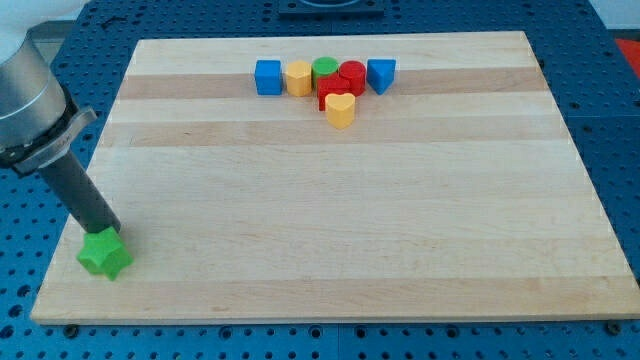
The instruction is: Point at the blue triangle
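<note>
The pale, smooth, matt wooden counter (330, 220) shows banded grain; the blue triangular block (381, 74) looks smooth, faintly glossy.

The single camera looked down at a slant from beyond the board's (330, 200) near edge, facing its far edge, and took in the whole board. My tip (108, 236) sat at the view's lower left; the rod rose toward the upper-left corner.

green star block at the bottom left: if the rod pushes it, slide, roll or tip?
The green star block looks low and flat-based, so it probably slides without tipping. Its points likely make it spin under an off-centre push. My tip sits at its top edge, near the board's corner.
</note>
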Robot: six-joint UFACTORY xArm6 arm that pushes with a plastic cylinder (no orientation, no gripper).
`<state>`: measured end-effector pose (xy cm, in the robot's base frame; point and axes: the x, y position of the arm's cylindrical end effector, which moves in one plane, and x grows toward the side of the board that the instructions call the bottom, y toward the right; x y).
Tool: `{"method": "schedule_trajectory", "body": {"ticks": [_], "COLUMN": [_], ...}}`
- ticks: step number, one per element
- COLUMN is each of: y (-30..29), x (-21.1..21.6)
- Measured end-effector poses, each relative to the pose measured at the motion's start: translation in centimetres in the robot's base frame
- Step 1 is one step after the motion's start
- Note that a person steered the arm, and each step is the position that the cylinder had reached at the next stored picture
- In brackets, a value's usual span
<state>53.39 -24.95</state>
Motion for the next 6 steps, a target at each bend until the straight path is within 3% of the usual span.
{"method": "schedule_trajectory", "body": {"ticks": [1,2,3,6], "y": [0.0,0.2,5.9,30.5], "x": [0.6,-2.0,-6.5,-15.4]}}
